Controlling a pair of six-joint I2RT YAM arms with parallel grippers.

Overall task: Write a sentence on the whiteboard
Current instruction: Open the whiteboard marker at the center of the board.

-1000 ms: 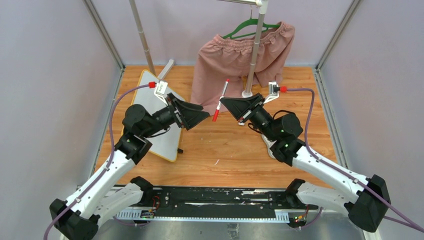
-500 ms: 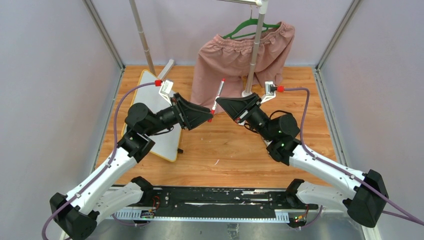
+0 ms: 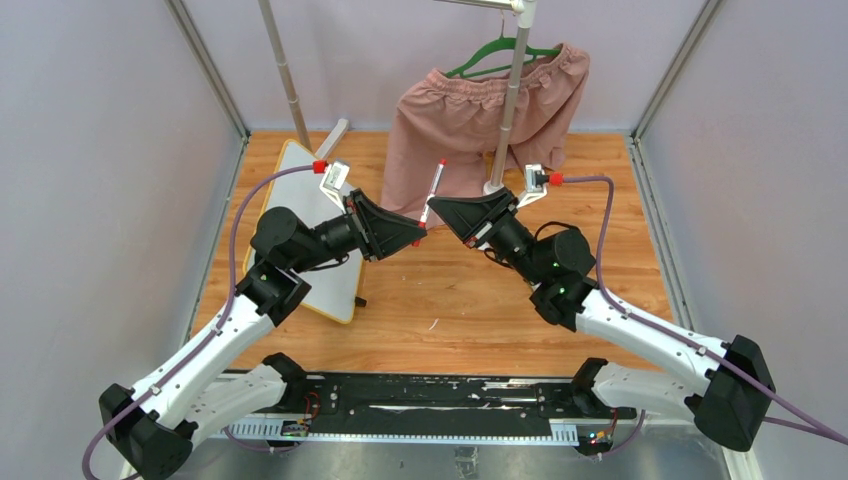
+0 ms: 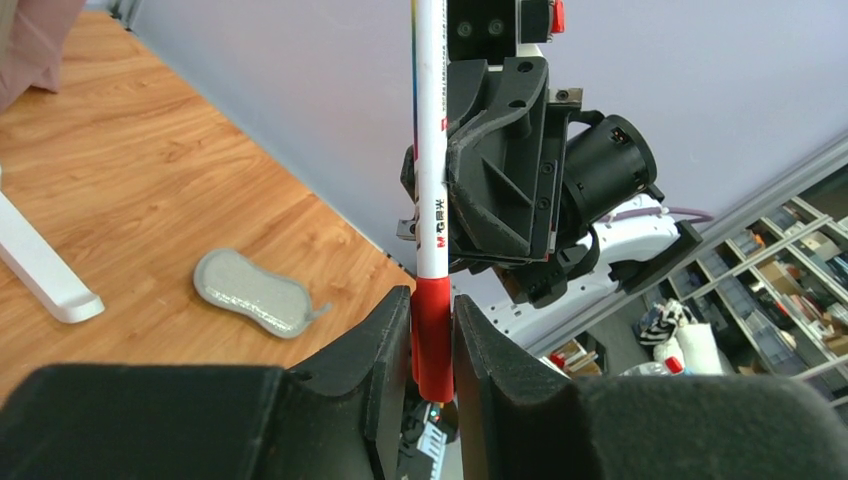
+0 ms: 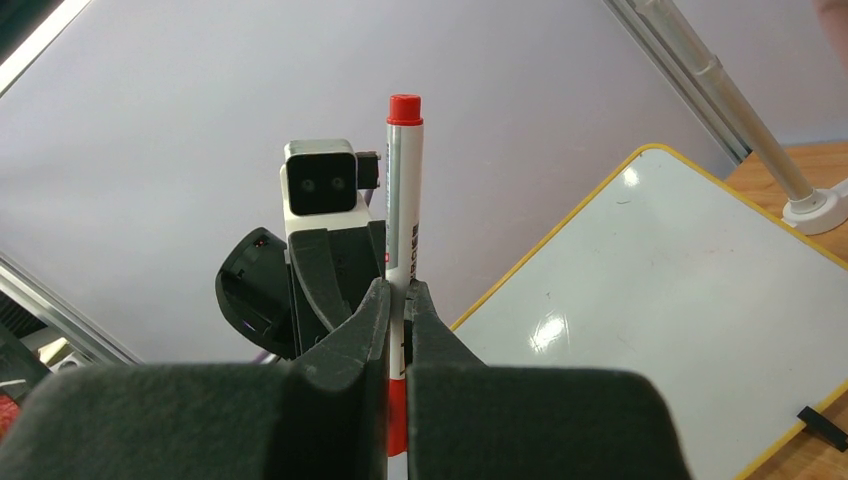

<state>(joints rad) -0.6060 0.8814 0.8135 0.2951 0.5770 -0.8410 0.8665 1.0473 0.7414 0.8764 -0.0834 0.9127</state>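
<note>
Pink shorts [image 3: 455, 125] hang on a green hanger [image 3: 468, 64], grey pad [image 4: 250, 293] on wooden table [image 3: 480, 300]

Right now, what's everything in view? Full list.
marker: one, white barrel with red cap, mid-air at centre
whiteboard: one, white with yellow frame, blank where visible, table's left rear
eraser: one, grey, lying on the table
shorts: one pair, pink, hung at the back
hanger: one, green, holding up the shorts
rack: one, grey metal, rear
table: one, wood
left gripper: black, closing on the marker's cap
right gripper: black, shut on the barrel
</note>
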